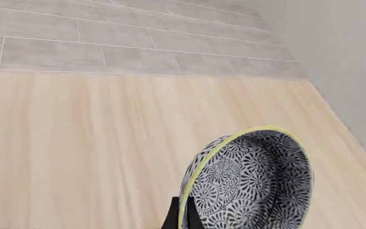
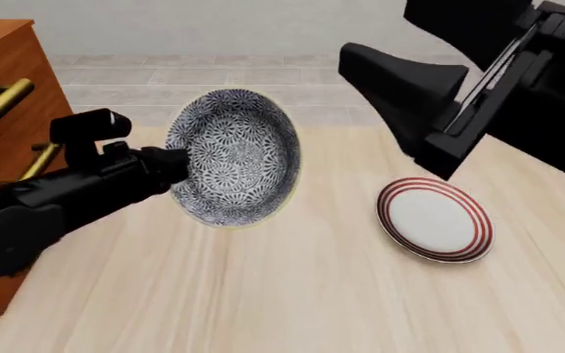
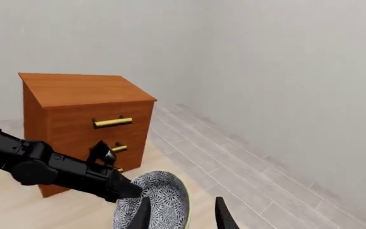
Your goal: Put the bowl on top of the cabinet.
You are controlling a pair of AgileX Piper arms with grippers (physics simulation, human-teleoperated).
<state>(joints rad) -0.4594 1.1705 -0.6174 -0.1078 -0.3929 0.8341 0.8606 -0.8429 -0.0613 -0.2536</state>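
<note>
The blue-and-white patterned bowl point(image 2: 235, 156) with its pale yellow rim hangs tipped on its side above the table, its opening facing the front camera. My left gripper point(image 2: 179, 166) is shut on its rim; in the left wrist view the dark fingers point(image 1: 177, 217) pinch the edge of the bowl point(image 1: 249, 183). The reddish-brown cabinet point(image 2: 3, 110) with brass handles stands at the left, its top point(image 3: 81, 88) bare. My right gripper point(image 3: 183, 217) is raised at the upper right point(image 2: 400, 88), open and holding nothing, looking across the table toward the cabinet, with the bowl point(image 3: 160, 202) low in its view.
A flat white plate with red rings point(image 2: 435, 218) lies on the wooden table to the right of the bowl. The left arm point(image 3: 49, 167) stretches across in front of the cabinet. Grey tiled floor point(image 1: 138, 43) lies beyond the table's far edge.
</note>
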